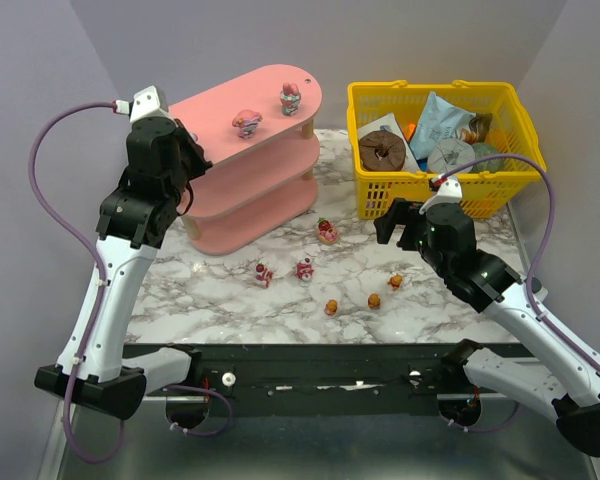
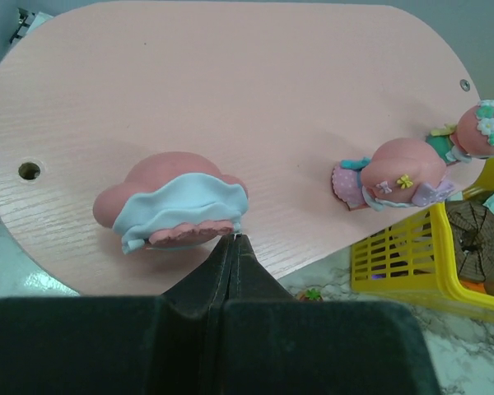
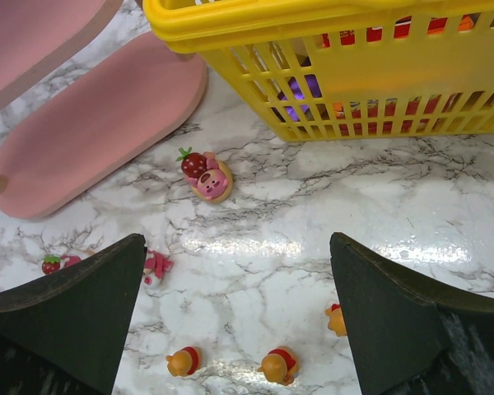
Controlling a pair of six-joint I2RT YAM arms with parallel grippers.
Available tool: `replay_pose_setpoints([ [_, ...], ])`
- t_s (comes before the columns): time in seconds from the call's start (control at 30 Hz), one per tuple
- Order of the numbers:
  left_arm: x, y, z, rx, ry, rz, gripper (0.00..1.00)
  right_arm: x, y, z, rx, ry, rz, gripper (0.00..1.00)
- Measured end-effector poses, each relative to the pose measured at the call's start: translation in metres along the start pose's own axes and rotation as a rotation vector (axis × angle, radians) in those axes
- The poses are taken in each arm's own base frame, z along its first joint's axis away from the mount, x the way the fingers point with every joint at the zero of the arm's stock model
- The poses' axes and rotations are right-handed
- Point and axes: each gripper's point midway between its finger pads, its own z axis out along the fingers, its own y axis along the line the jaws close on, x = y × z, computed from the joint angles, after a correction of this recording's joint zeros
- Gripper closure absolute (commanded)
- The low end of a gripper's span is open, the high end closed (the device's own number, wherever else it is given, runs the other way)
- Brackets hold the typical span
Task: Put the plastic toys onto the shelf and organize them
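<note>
The pink shelf (image 1: 270,90) stands at the back left, and two plastic toys (image 1: 246,122) (image 1: 290,97) stand on its top board. My left gripper (image 1: 192,152) hovers over that board's left end. In the left wrist view it (image 2: 233,239) is shut, its tips at the edge of a pink and blue toy (image 2: 177,202) lying on the board (image 2: 230,82); nothing shows between the jaws. Two more toys (image 2: 391,173) (image 2: 482,132) stand further along. My right gripper (image 1: 395,222) (image 3: 235,239) hangs open above the table, over a pink strawberry toy (image 3: 207,174) and orange bear toys (image 3: 184,360) (image 3: 278,364).
A yellow mesh basket (image 1: 435,90) (image 3: 337,16) with packets and a brown ring sits at the back right. Several small toys are scattered on the marble table between the arms, among them a pink one (image 1: 305,268) and an orange one (image 1: 374,301).
</note>
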Motion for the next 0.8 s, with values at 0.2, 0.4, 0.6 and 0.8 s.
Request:
replay_pose_setpoints([
  [0.2,0.001,-0.001,0.005,-0.003,0.007,-0.002,1.0,0.0,0.0,0.0,0.0,0.0,0.0,0.0],
  [0.4,0.001,-0.002,0.008,-0.004,0.007,-0.004,1.0,0.0,0.0,0.0,0.0,0.0,0.0,0.0],
  [0.6,0.0,-0.008,0.006,0.033,0.01,-0.009,0.97,0.0,0.0,0.0,-0.002,0.0,0.0,0.0],
  [0.8,-0.001,-0.025,-0.015,0.164,0.017,0.021,0.69,0.004,0.009,0.001,-0.053,0.023,-0.018,0.0],
])
